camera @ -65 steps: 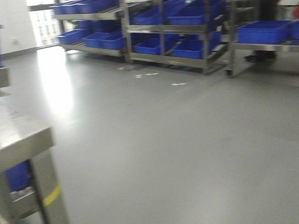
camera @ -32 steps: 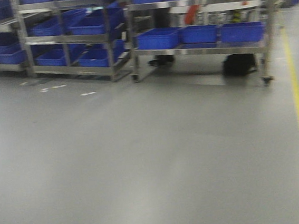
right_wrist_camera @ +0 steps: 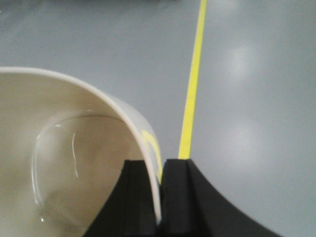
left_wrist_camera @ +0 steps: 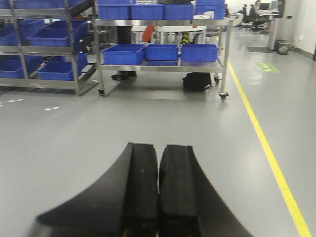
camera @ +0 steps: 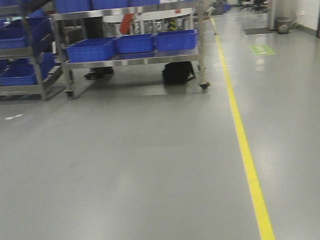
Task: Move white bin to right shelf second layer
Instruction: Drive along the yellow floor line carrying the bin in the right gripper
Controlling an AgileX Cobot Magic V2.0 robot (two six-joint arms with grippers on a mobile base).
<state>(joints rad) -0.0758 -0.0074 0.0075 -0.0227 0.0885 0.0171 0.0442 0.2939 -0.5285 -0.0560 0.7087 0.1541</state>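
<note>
**Right wrist view.** Your right gripper [right_wrist_camera: 160,170] pinches one wall of the white bin [right_wrist_camera: 74,163]. The jaws are nearly together, one finger inside the rim and one outside. The bin is empty and hangs above the grey floor beside the yellow line [right_wrist_camera: 190,98].

**Left wrist view.** Your left gripper [left_wrist_camera: 158,153] is closed on nothing.

**Front and left wrist views.** One wheeled steel rack [camera: 134,59] carries three blue crates [camera: 135,43] on its lower level. Their contents cannot be told. Only the right wrist view shows the bin.
</note>
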